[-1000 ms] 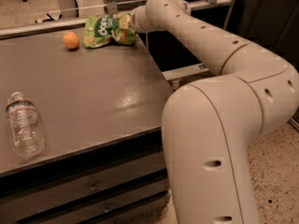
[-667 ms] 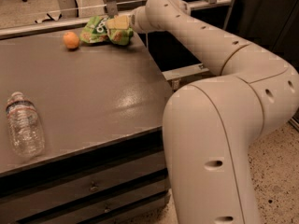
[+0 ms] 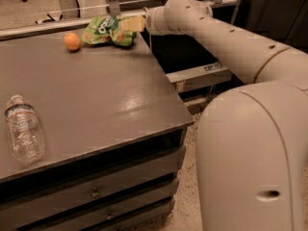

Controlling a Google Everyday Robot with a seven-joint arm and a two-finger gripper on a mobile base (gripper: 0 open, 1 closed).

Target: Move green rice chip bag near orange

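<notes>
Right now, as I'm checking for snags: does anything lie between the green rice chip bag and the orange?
Nothing visible. The gripper is at the right end of the green rice chip bag; only bare table separates it from the orange. The water bottle lies far away.

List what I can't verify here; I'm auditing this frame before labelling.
Camera view:
- The gripper, at the green rice chip bag's right end: contact hidden by the gripper's own body.
- The water bottle label: too small to read.
- The robot body: cut off by right and bottom edges.
</notes>
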